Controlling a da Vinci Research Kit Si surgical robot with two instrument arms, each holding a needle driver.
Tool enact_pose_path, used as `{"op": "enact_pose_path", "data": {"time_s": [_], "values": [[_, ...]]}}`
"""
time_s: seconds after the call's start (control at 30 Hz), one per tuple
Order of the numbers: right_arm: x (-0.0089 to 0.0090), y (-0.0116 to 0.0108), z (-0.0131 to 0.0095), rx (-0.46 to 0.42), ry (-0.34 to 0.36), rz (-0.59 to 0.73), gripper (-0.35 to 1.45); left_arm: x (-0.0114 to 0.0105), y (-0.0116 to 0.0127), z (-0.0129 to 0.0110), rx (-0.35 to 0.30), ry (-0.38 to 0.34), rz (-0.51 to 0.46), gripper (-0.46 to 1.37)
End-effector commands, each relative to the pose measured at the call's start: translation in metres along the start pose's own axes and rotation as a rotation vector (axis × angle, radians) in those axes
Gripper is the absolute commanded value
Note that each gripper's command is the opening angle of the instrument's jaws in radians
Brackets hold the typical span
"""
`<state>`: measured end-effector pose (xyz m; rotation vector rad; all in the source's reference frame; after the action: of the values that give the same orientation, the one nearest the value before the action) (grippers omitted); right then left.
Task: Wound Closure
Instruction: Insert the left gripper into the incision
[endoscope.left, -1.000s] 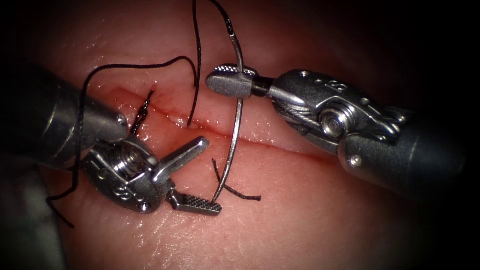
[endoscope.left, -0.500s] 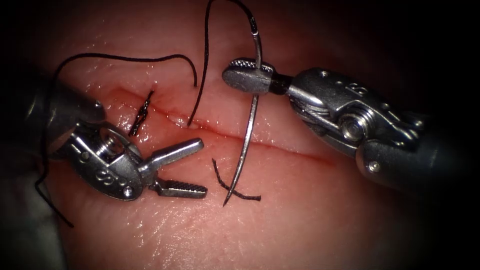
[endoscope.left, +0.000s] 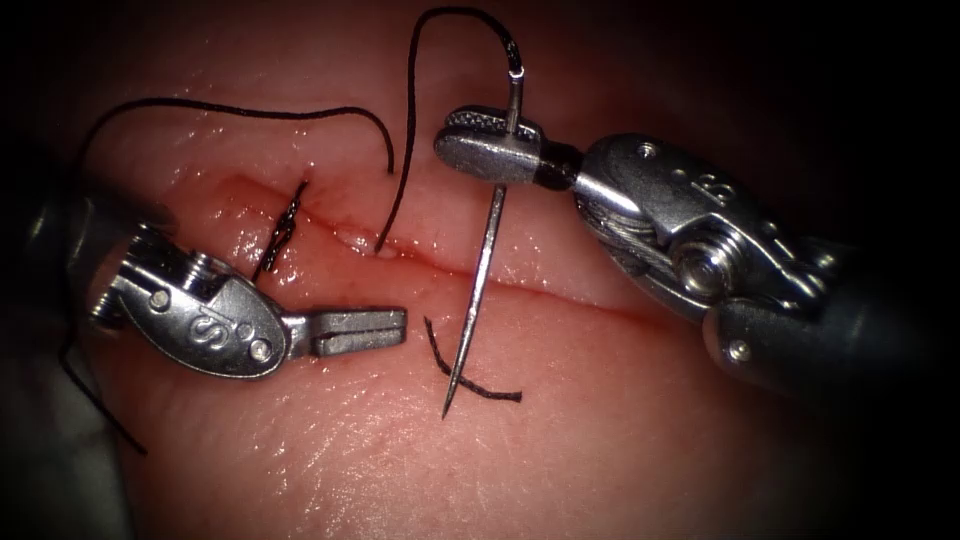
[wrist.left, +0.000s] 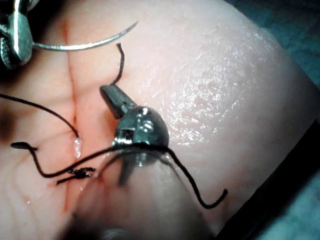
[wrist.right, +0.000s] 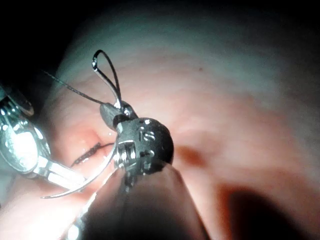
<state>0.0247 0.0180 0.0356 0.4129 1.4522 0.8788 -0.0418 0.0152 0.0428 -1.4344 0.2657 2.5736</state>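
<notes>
My right hand (endoscope.left: 490, 145) is clamped on the needle (endoscope.left: 478, 290) close to its thread end, just under the swage, and I've rolled the wrist in the last second so the curve now reads almost as a straight line. The needle is free of the tissue (endoscope.left: 620, 430): its body crosses the cut (endoscope.left: 560, 288) and the point hangs over the near side, right at a loose cut end of thread (endoscope.left: 470, 378). Whether the point touches the surface I can't make out.

My left hand (endoscope.left: 355, 331) has let go. A second ago its jaws were spread beside the needle tip; now they're together, holding nothing, drawn back left of the needle just below the cut.

The thread (endoscope.left: 410, 150) arcs up from the swage and drops into a stitch hole at the cut. Left of that sits a finished knot (endoscope.left: 283, 232). The long strand trails off over the front of my left shaft, and its end shows at the lower left.
</notes>
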Motion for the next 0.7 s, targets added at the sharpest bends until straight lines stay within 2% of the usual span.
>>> {"op": "enact_pose_path", "data": {"time_s": [0.03,0.17,0.3,0.57,0.7], "values": [[-0.0001,0.0000,0.0000,0.002,0.006,-0.008,-0.35,-0.0003,-0.0002,-0.0002,-0.019,-0.012,-0.026,-0.35],[-0.0001,0.0001,0.0000,0.004,0.012,-0.014,-0.35,-0.0016,-0.0012,-0.0004,-0.072,-0.077,-0.068,-0.35],[-0.0001,0.0000,0.0000,0.006,0.015,-0.026,-0.35,-0.0039,-0.0019,-0.0003,-0.093,-0.155,-0.151,-0.35],[-0.0002,0.0000,0.0001,0.017,0.018,-0.038,-0.35,-0.0090,-0.0022,0.0010,-0.161,-0.276,-0.189,-0.35],[-0.0003,-0.0001,0.0002,0.019,0.018,-0.038,-0.35,-0.0100,-0.0020,0.0017,-0.171,-0.321,-0.220,-0.35]]}}
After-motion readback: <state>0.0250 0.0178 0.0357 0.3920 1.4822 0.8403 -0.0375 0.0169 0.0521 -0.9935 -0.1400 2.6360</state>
